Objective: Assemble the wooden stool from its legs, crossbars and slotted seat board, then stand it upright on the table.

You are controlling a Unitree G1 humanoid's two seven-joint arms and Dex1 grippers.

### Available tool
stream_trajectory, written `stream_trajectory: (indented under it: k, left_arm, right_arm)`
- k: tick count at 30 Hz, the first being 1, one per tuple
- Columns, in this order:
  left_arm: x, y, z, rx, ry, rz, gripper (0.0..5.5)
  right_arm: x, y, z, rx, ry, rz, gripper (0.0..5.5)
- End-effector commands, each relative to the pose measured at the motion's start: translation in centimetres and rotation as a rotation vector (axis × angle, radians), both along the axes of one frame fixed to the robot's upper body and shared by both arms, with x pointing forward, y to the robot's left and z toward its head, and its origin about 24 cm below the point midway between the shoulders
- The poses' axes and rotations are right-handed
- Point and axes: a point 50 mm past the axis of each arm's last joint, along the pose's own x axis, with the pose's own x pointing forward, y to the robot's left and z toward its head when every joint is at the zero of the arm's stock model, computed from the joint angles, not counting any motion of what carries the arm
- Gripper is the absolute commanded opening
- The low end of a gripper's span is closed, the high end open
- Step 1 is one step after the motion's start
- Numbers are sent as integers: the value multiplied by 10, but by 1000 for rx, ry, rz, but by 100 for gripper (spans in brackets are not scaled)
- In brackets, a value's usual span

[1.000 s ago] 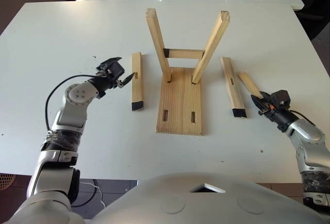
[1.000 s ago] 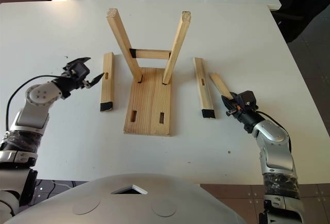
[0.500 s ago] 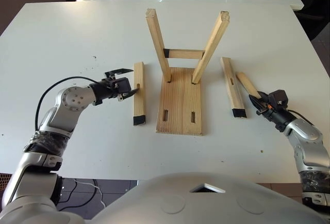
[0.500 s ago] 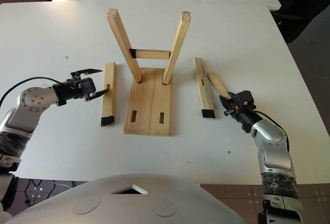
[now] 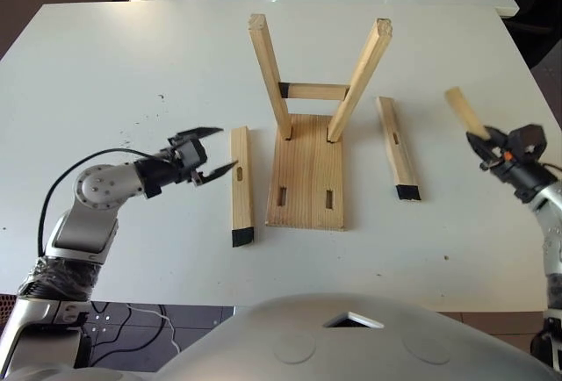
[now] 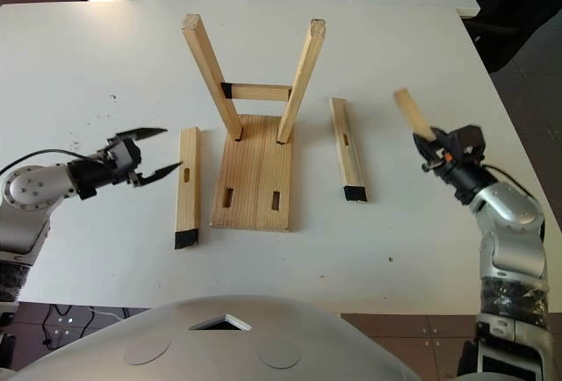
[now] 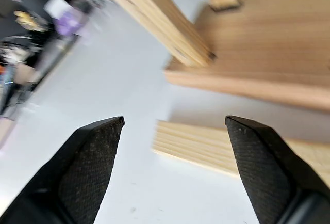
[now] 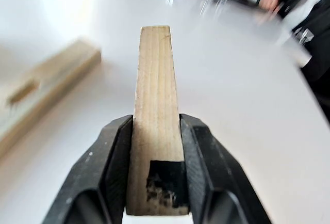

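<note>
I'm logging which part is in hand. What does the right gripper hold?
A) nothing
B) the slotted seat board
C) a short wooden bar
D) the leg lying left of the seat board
C: the right gripper is shut on the short wooden bar, while the seat board and that leg lie on the table.

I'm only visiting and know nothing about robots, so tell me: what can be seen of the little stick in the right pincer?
The stick is a short, pale wooden bar with straight grain, squared edges and a black patch on its held end. The right pincer is shut on that end, its dark fingers pressing two opposite faces. The stick tilts, its free end pointing up and away from the robot, and appears held clear of the table, to the right of a loose leg. Nothing else touches it.
</note>
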Motion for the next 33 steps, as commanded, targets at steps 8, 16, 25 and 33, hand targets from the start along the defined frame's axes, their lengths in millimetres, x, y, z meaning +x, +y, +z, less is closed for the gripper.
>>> stream_trajectory:
  k: [8,16,25,33]
  left_arm:
    - [-4,-41,112,-657,60,-105,394]
    - [-27,-100,133,-850,278,-488,511]
    - [-28,-115,134,-887,328,-608,471]
    - [-31,-121,136,-862,325,-671,341]
  right_arm:
    - [-9,95,136,537,-290,730,132]
    - [-14,148,165,647,-88,1198,132]
    - [-8,163,156,633,54,1333,132]
    - [-8,169,135,547,139,1366,132]
